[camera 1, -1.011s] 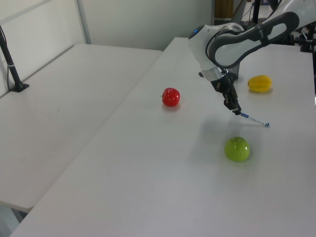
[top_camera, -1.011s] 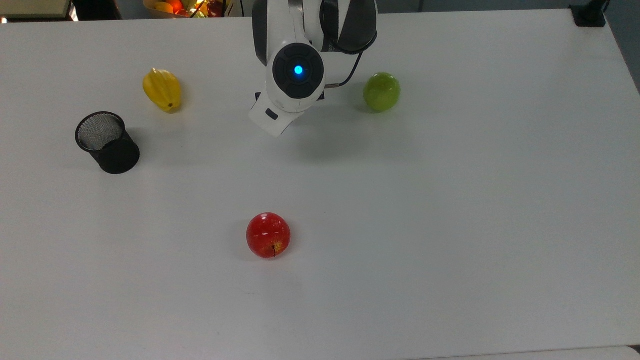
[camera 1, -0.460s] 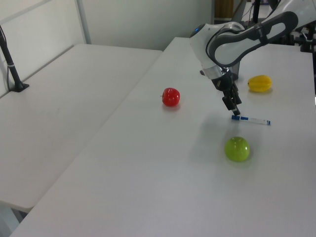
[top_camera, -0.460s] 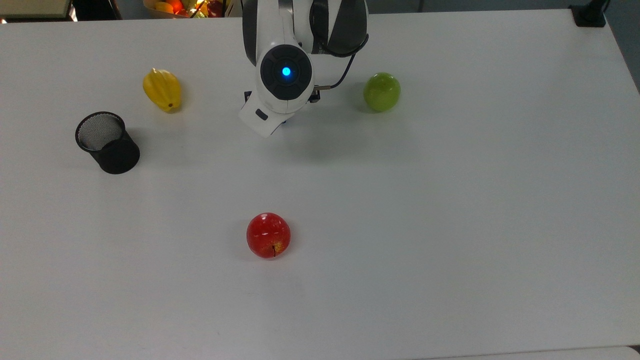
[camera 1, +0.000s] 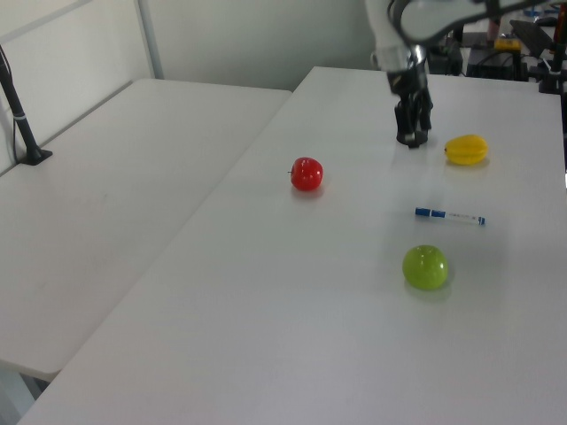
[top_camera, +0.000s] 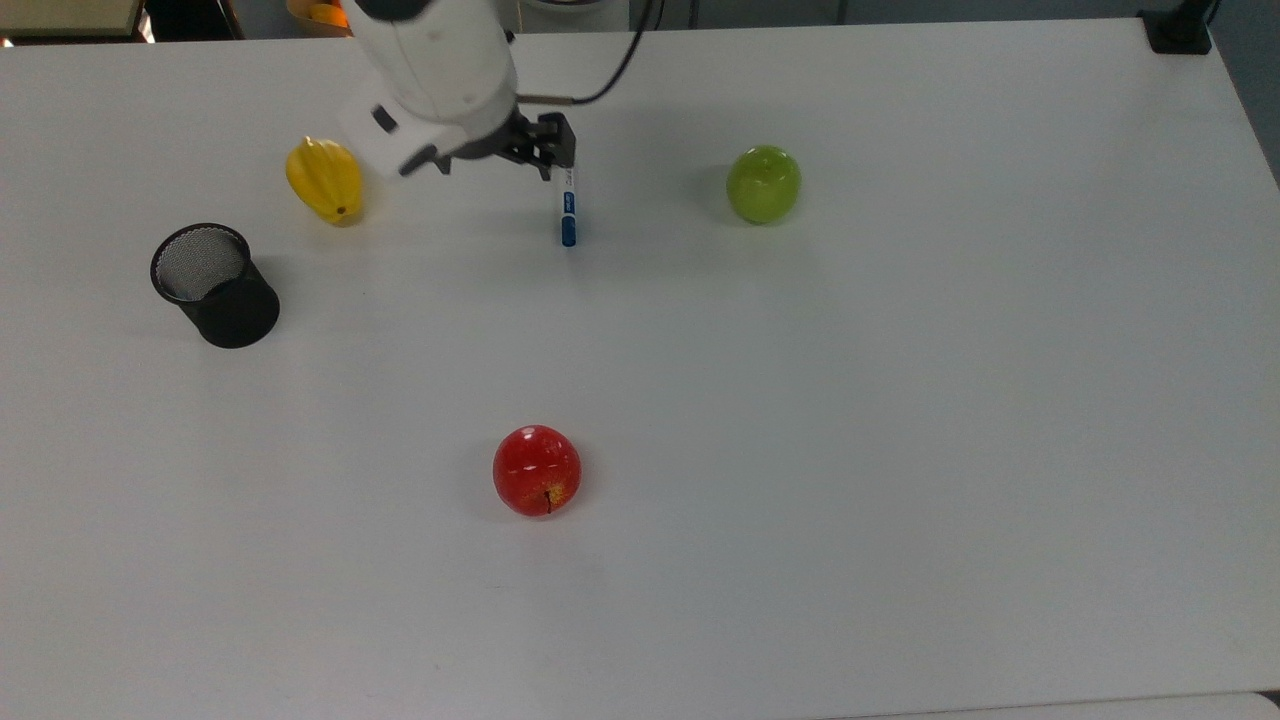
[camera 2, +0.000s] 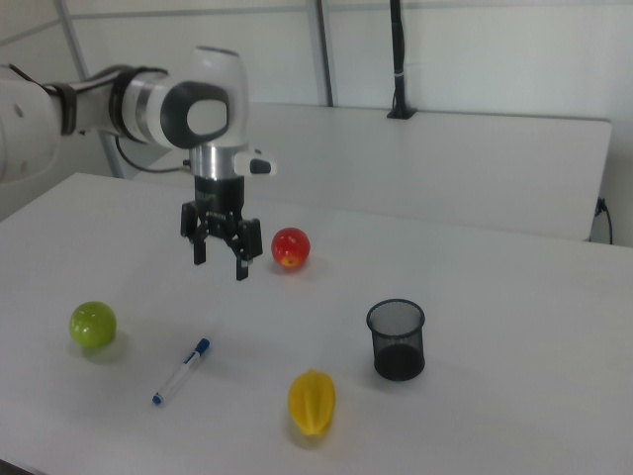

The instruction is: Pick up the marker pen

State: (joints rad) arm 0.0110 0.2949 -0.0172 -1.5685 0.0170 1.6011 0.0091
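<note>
The marker pen [top_camera: 568, 205] lies flat on the white table, its blue cap toward the top view's bottom; it also shows as a white barrel with blue ends [camera 1: 450, 215] [camera 2: 181, 372]. My gripper [camera 2: 220, 259] hangs open and empty well above the table, up and behind the pen in the right view. In the top view the gripper [top_camera: 495, 155] sits just left of the pen's white end. In the left view the gripper [camera 1: 413, 124] is beyond the pen, near the yellow fruit.
A yellow star fruit [top_camera: 324, 180] and a black mesh cup [top_camera: 215, 285] stand at the top view's left. The green apple [top_camera: 763, 184] is right of the pen, the red apple [top_camera: 537, 470] toward the near edge. A second table [camera 1: 133, 177] adjoins in the left view.
My gripper has risen from just above the pen and swung toward the star fruit. The pen, close under the fingertips a second ago, settled flat and now lies apart from the gripper.
</note>
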